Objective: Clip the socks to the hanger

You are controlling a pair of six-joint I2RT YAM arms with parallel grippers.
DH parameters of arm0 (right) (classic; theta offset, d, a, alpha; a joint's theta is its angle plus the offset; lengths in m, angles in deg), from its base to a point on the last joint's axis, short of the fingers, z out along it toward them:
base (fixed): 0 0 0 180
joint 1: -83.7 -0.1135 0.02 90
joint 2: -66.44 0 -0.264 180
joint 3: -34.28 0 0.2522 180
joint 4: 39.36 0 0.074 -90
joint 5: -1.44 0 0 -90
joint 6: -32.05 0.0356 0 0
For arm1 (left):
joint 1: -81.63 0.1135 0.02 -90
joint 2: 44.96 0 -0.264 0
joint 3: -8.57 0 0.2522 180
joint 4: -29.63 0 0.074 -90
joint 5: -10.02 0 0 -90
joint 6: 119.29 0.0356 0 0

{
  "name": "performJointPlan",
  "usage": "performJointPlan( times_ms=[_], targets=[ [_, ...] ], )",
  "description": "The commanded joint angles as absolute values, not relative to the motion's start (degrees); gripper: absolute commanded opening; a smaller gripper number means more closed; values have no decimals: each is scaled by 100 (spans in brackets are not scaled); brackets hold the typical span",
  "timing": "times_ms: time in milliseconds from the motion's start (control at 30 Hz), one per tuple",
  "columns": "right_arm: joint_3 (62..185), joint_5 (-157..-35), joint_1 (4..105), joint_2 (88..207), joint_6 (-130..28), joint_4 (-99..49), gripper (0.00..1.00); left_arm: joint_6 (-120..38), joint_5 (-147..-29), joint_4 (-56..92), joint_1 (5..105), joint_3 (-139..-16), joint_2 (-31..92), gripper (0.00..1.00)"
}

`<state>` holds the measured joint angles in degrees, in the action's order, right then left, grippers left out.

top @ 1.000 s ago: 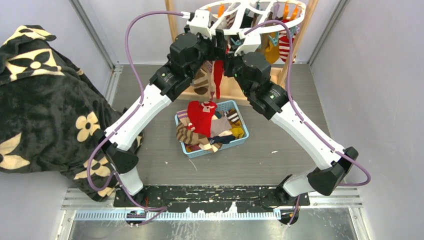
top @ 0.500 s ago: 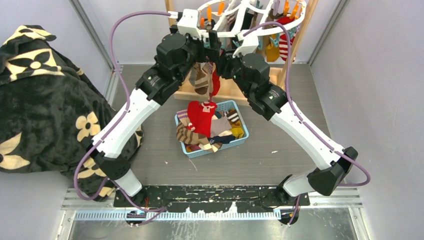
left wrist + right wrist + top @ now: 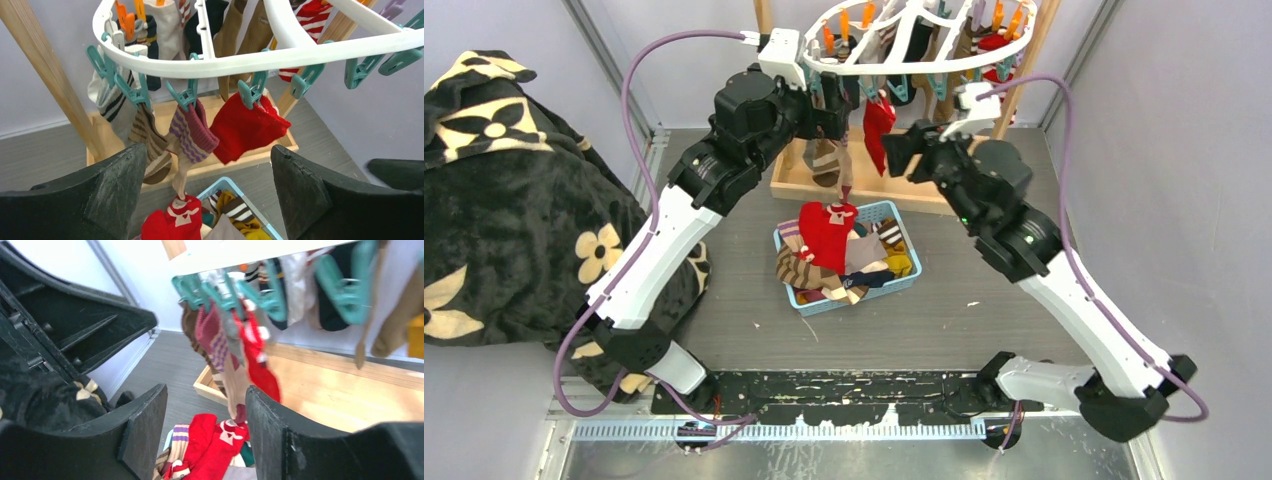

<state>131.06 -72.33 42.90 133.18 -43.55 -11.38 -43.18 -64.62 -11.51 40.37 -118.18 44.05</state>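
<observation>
Nearest, heaped in the blue basket (image 3: 914, 258) mid-table: loose socks (image 3: 827, 235), a red one uppermost. Above and just beyond, raised toward the rim from either side: left gripper (image 3: 207, 167) with jaws spread wide on nothing, right gripper (image 3: 205, 405) with jaws likewise apart and empty. Farthest, between the posts of the wooden stand (image 3: 45, 75): the hanger (image 3: 904, 45), its oval's long axis running left to right, teal clips (image 3: 252, 92) on the near rim pinching a red sock (image 3: 245, 127), a purple-striped sock (image 3: 192, 130) and a brown-striped sock (image 3: 150, 145), all hanging long axis downward, more socks clipped behind.
</observation>
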Motion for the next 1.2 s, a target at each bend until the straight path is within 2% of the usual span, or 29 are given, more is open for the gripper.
performJointPlan(
  times_ms=[0, 200, 300, 467, 667, 800, 967, 1167],
  targets=[
    [12783, -7206, 4777, 12784, -4166, -1010, 61, -4589, -6822, -1381, 4118, -11924, 4190, 92],
    [12552, -8473, 6045, 12825, -3785, -1124, 55, -4695, -7125, -1493, 4120, -11907, 4175, 86],
    [12613, -9326, 6251, 13030, -3824, -1287, 54, -4692, -7279, -1521, 4112, -11901, 4176, 82],
    [12571, -9973, 6356, 13352, -3892, -2025, 54, -4718, -7625, -1542, 4128, -11885, 4155, 75],
    [12254, -9642, 6360, 13697, -3725, -3332, 53, -4741, -7673, -1590, 4129, -11914, 4144, 75],
    [11675, -9398, 6366, 13793, -3647, -4751, 57, -4753, -7704, -1602, 4121, -11924, 4135, 75],
    [11593, -9379, 6370, 14057, -3563, -5399, 58, -4783, -7725, -1636, 4128, -11942, 4141, 75],
    [10764, -9155, 6335, 14091, -3421, -6604, 58, -4797, -7725, -1646, 4126, -11917, 4148, 75]
  ],
)
